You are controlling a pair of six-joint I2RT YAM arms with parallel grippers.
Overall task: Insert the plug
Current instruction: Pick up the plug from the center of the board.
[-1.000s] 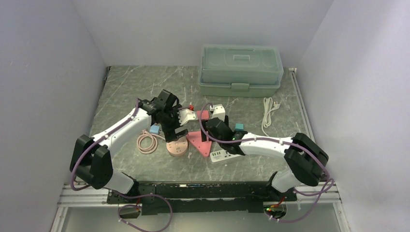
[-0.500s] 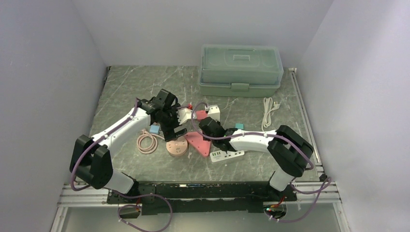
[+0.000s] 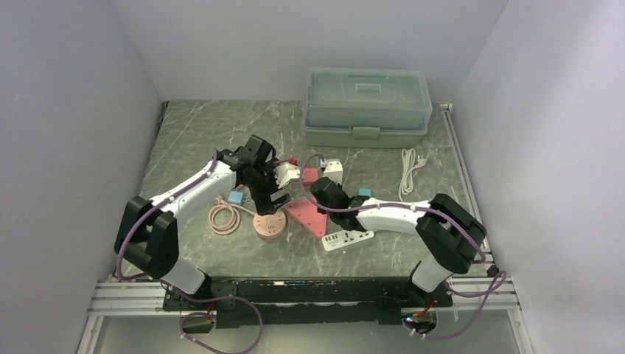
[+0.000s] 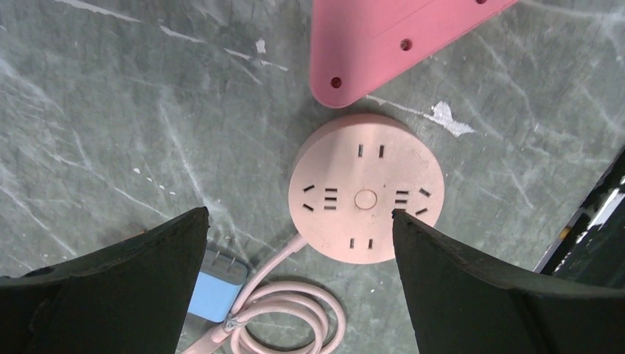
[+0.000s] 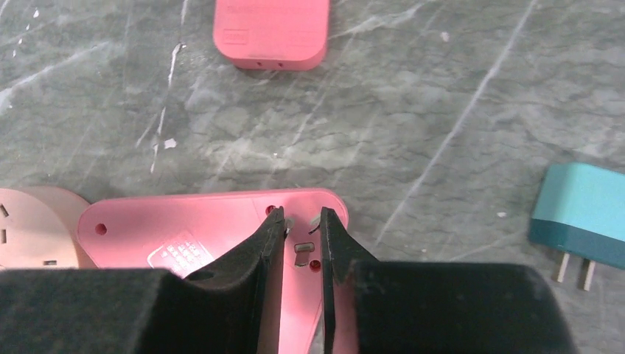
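I had the right gripper [image 5: 302,214] down over one corner of the flat pink triangular plastic piece [image 5: 221,236]. I took this piece to be the plug. It lay on the grey marbled table [image 5: 442,110] with its screw holes and label facing up, just beside the round pink socket puck [image 4: 366,199] and near the white power strip [image 3: 346,237].

The jaws stood close together with only a narrow slot between them, straddling small metal parts at that corner. I could not tell whether the pads were pinching them or only bracketing them. I judged those parts to be the pins, which made this corner the sensible place to take hold for lifting and turning the piece over.

The left gripper [image 4: 298,215] hung straight above the puck, jaws fully apart, holding nothing. I read that as readiness to steady the puck, since a light round base could slide under a push. The pink coiled cable [image 4: 295,324] and a light blue adapter [image 4: 217,291] lay close by it. A teal two-pin adapter [image 5: 582,210] sat apart.
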